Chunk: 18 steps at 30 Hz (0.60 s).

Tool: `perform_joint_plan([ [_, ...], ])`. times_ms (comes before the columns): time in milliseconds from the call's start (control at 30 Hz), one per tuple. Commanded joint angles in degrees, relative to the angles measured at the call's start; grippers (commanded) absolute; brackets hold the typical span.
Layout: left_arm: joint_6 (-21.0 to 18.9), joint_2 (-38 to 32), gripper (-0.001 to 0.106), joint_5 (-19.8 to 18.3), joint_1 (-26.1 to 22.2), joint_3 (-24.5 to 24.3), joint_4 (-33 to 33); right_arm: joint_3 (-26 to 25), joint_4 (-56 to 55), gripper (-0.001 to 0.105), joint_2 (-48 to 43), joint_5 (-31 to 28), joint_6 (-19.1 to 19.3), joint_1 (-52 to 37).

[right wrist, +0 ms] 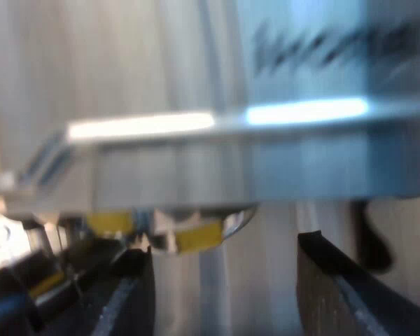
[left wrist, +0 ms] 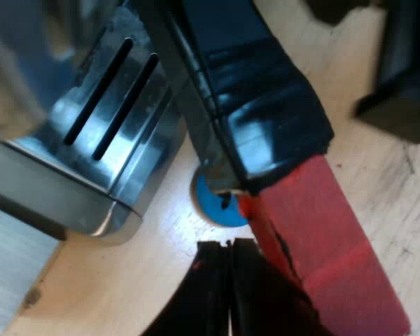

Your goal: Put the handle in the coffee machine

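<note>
Gripper L point(left wrist: 229, 245) pinched closed beside handle point(left wrist: 315, 231); gripper R point(right wrist: 224, 280) spread, empty, nr machine point(right wrist: 266, 154).

A blue disc point(left wrist: 211, 204) is largely hidden behind the handle point(left wrist: 266, 119), whose red end point(left wrist: 329, 238) is cut off by the picture's edge. Of the left gripper point(left wrist: 229, 245) only the fingertips are seen. A dark thing point(left wrist: 399, 77) beyond the handle is cut off and cannot be identified. On the espresso machine point(right wrist: 301, 161) the lettering point(right wrist: 329, 52) is blurred past reading, and the yellow parts point(right wrist: 196, 238) under its ledge cannot be made out.
</note>
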State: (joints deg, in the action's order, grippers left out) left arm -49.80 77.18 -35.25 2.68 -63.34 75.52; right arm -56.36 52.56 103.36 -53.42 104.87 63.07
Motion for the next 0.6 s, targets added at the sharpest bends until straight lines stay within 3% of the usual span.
perform_joint_plan([
  [33, -1.0, -1.38, 0.0, -3.09, 0.81, 0.4, 1.92, 1.89, -0.87, 0.049, -3.12, 0.1, -0.4, 1.04],
  [233, -2.79, -2.95, 0.0, -4.59, 0.81, 1.59, 1.69, 5.66, -11.15, 0.049, -9.23, 0.1, -6.26, 2.67],
  [367, -2.78, -4.61, 0.0, -4.56, 0.96, 3.08, 1.48, 6.44, -17.42, 0.049, -12.78, 1.04, -6.37, 4.05],
  [467, -2.78, -5.43, 0.0, -4.56, 0.96, 3.51, 1.38, 6.41, -23.63, 0.049, -16.07, 3.65, -6.66, 5.17],
  [600, -2.98, -6.43, 0.0, -6.27, 0.96, 3.51, 0.95, 6.41, -31.59, 0.049, -20.64, 7.83, -10.4, 5.88],
])
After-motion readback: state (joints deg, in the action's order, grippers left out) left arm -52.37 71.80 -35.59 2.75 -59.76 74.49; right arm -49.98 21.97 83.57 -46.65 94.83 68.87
